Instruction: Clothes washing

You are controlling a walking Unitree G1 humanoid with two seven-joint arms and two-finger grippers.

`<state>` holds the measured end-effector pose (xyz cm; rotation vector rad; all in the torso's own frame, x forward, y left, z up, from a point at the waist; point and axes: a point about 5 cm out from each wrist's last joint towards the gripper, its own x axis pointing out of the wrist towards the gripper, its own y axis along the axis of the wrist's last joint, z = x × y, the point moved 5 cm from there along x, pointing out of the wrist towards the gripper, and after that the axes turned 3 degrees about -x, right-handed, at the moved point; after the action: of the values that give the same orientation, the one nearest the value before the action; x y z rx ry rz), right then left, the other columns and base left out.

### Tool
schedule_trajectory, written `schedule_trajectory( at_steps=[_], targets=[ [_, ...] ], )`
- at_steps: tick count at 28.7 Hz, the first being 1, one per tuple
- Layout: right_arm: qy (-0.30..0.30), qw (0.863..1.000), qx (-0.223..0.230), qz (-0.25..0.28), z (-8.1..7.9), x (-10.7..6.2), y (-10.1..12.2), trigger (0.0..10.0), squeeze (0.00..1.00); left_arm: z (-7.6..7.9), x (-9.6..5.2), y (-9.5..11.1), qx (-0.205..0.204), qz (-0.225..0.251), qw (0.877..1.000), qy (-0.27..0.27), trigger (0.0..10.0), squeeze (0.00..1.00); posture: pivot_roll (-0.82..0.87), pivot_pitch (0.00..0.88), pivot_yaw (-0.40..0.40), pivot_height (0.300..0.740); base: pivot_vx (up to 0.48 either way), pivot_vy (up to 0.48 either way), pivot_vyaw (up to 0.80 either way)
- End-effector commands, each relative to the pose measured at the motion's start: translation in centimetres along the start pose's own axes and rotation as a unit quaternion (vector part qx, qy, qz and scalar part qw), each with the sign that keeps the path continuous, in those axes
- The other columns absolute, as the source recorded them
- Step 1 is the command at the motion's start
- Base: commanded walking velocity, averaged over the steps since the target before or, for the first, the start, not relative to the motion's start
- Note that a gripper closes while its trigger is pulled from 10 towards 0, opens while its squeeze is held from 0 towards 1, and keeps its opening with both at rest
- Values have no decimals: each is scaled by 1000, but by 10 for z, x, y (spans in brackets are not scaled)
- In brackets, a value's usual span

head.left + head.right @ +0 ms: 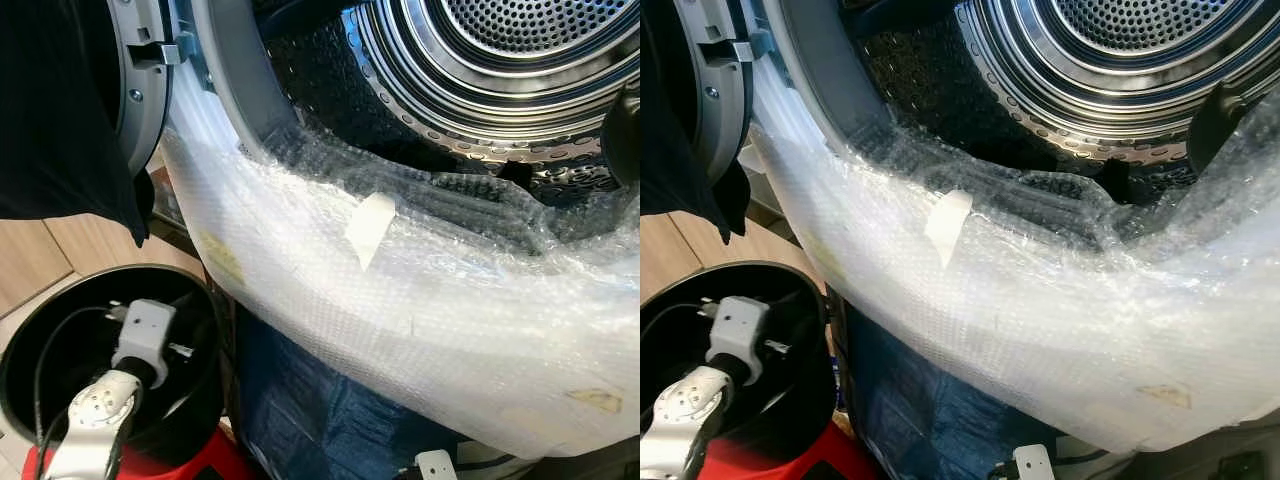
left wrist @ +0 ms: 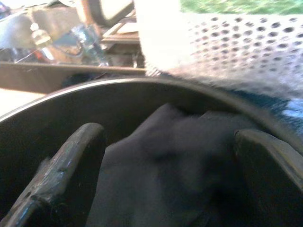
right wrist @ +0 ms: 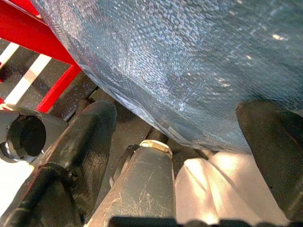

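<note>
**Reaching into the black bin beside the open washer**

Left eye view: looking down at the washing machine drum [image 1: 500, 60], perforated steel, door [image 1: 130, 80] standing open at the left; bubble wrap [image 1: 420, 310] draping over the front below the opening, with a strip of tape [image 1: 370, 228] stuck on it; hanging at upper left, a dark cloth [image 1: 60, 110]; left arm [image 1: 105, 405] dipping into the round black bin [image 1: 25, 350] at lower left.

Left wrist view: left gripper [image 2: 170, 165] sitting inside the bin with fingers [image 2: 61, 165] spread wide; lying between them, a dark garment [image 2: 161, 161], not pinched.

Right wrist view: right gripper [image 3: 175, 156] hanging low with fingers [image 3: 90, 142] spread apart, holding nothing; facing blue wrapped material [image 3: 189, 61] and a red frame [image 3: 42, 42].
</note>
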<state>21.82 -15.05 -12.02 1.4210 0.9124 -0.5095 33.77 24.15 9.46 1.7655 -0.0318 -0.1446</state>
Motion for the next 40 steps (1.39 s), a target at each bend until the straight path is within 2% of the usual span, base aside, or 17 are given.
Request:
schedule_trajectory(
  at_steps=[1,5,8,14,18,21,22,24,29,33,37,40],
  targets=[
    [-3,1000,2,-5,2,-1,-3,10000,0,2,-2,1,-7,-1,1000,-7,10000,0,80,89,-83,740,0,0,0],
    [-3,1000,2,-5,2,-1,-2,10000,0,10,-2,-4,-8,-13,1000,-20,10000,0,82,91,-83,740,0,0,0],
    [-5,1000,1,-5,3,-1,-2,10000,0,22,-2,-7,-8,-20,999,-46,10000,0,80,93,-82,740,0,0,0],
    [-6,1000,3,-4,3,-1,-2,10000,0,23,-1,-4,-14,-13,999,-42,10000,0,76,98,-84,740,0,0,0],
    [-7,1000,2,-5,3,-1,-3,10000,0,29,1,-7,-10,-34,995,-96,10000,0,73,102,-89,740,0,0,0],
    [-10,1000,4,-4,5,-1,-2,10000,0,22,-1,-9,8,-43,994,-100,10000,0,73,102,-89,740,0,0,0],
    [-12,1000,4,-3,7,-2,-2,10000,0,10,0,-5,16,-39,996,-78,10000,0,63,101,-87,740,0,0,0],
    [-14,1000,4,-3,8,-2,-2,10000,0,-1,-1,-1,20,-34,998,-58,10000,0,68,105,-89,740,0,0,0],
    [-14,1000,3,-5,9,-2,-3,10000,0,-14,-8,-3,22,-44,997,-54,10000,0,75,109,-98,740,0,0,0],
    [-11,1000,0,-5,8,-2,-3,10000,0,-15,-12,-8,15,-54,996,-71,10000,0,81,107,-102,740,0,0,0],
    [-9,1000,-7,-5,7,-2,-1,10000,0,-9,-13,-15,0,-64,993,-100,10000,0,79,105,-105,740,0,0,0],
    [-8,1000,-13,-4,7,-2,-1,10000,0,-2,-11,-9,-20,-49,990,-130,10000,0,75,99,-112,740,0,0,0]
  ],
)
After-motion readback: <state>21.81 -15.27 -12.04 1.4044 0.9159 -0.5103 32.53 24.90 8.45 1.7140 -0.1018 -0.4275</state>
